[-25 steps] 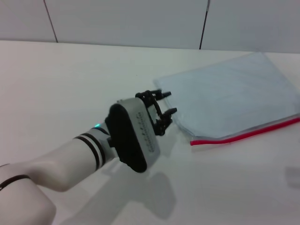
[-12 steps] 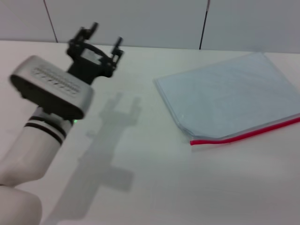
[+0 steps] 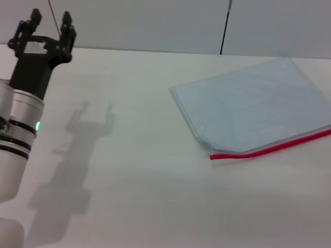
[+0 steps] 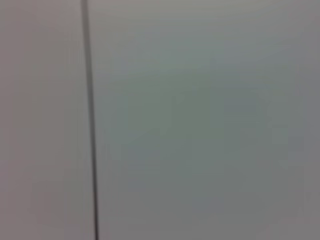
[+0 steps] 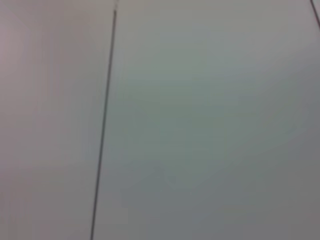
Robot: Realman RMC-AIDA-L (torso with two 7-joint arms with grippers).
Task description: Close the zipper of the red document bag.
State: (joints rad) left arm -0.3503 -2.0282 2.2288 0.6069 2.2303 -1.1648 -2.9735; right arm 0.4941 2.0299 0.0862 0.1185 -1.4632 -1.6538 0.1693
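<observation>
The red document bag (image 3: 253, 111) lies flat on the white table (image 3: 134, 170) at the right of the head view, a translucent pale-blue pouch. Its zipper (image 3: 269, 148) is a thin red strip along the near long edge, running off the right side of the view. My left gripper (image 3: 50, 20) is raised at the far left, far from the bag, open with nothing between its fingers. My right gripper is out of view. Both wrist views show only a grey wall with a dark seam.
A grey panelled wall (image 3: 155, 23) with dark vertical seams stands behind the table. The left arm's shadow (image 3: 72, 155) falls on the table at the left.
My left arm has swung away from the bag's left corner, up and to the far left. The bag has not moved.
</observation>
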